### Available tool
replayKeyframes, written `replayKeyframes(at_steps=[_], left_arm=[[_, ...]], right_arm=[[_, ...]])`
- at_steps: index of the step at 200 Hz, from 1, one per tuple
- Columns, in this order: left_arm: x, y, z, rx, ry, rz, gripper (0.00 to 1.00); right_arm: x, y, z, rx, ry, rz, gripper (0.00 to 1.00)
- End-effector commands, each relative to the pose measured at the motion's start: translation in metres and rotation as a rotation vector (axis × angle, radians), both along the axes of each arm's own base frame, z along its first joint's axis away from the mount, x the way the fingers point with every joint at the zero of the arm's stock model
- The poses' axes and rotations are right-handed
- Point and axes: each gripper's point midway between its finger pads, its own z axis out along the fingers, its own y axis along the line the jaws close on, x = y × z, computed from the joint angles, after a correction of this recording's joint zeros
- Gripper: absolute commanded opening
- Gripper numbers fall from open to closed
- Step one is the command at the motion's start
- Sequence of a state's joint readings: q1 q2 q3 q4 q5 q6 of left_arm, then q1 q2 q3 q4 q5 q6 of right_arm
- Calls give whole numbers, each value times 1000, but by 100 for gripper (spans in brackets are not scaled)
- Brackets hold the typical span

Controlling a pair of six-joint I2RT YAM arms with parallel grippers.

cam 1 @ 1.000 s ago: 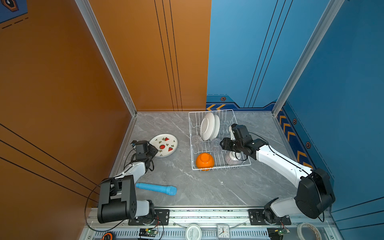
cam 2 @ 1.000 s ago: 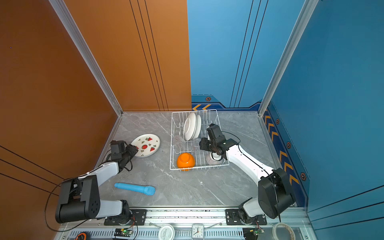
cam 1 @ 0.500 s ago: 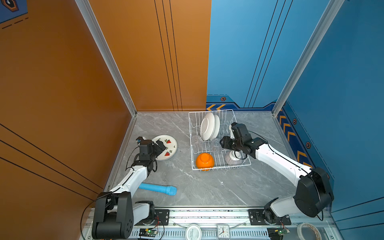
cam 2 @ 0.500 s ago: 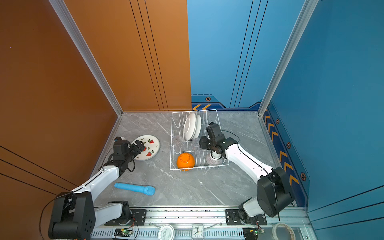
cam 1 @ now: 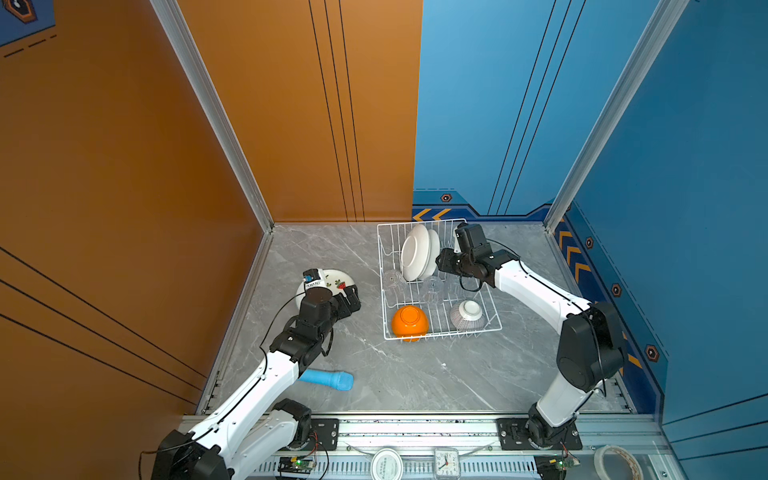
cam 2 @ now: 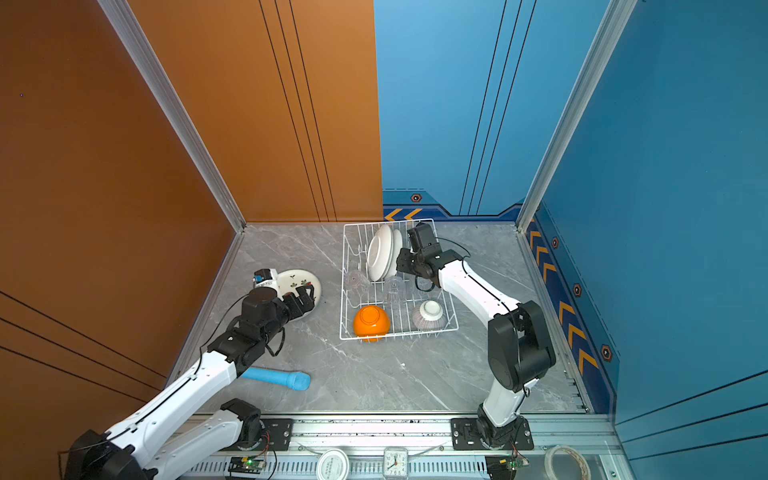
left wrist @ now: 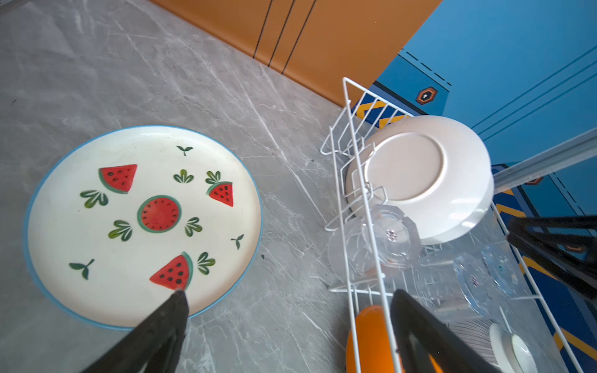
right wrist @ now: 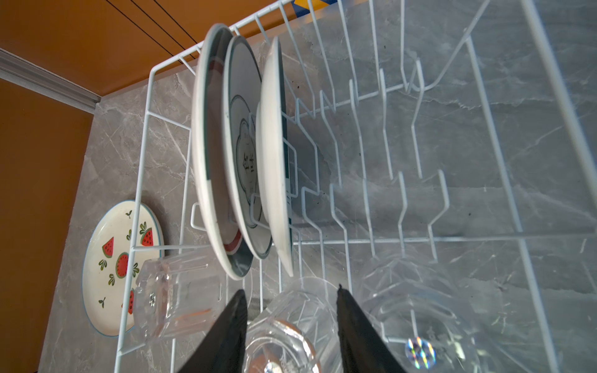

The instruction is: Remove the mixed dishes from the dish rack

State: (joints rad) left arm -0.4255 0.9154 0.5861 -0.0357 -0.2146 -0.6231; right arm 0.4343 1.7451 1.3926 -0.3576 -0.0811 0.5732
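**Slick glass, empty grip**

The dish rack holds upright plates. Right jaws hover beside them, clear of the tumblers; they hold nothing. Smooth glass may slip or snag prongs. Left jaws gape above the watermelon plate on the surface.

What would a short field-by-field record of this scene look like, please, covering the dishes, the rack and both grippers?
Dish rack: on the grey table, right of centre in both top views
In rack: three upright plates, three clear tumblers, orange bowl and striped bowl, both upside down
Unloaded: watermelon plate, flat on the table beside the rack
Left gripper: open, empty, by the watermelon plate
Right gripper: part open, empty, above the rack by the upright plates
Other: light-blue cylinder lying on the table
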Motion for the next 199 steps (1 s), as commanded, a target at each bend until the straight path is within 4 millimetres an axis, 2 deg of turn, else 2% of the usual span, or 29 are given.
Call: replayKeyframes(at_steps=[1, 28, 55, 99, 141, 199], left_arm=[[-5, -3, 26, 104, -61, -6, 98], [-10, -17, 40, 158, -100, -57, 98], [-10, -21, 40, 169, -101, -68, 98], [-5, -27, 38, 175, -106, -63, 98], [8, -39, 43, 216, -106, -89, 98], [22, -53, 38, 231, -89, -113, 98]], right_arm=[[14, -2, 5, -10, -25, -14, 43], [24, -1, 2, -8, -30, -24, 37], [30, -1, -5, -12, -21, -31, 29], [40, -4, -15, -9, -2, -26, 29], [49, -3, -20, -10, 0, -26, 29], [60, 1, -40, -7, 36, -39, 32]])
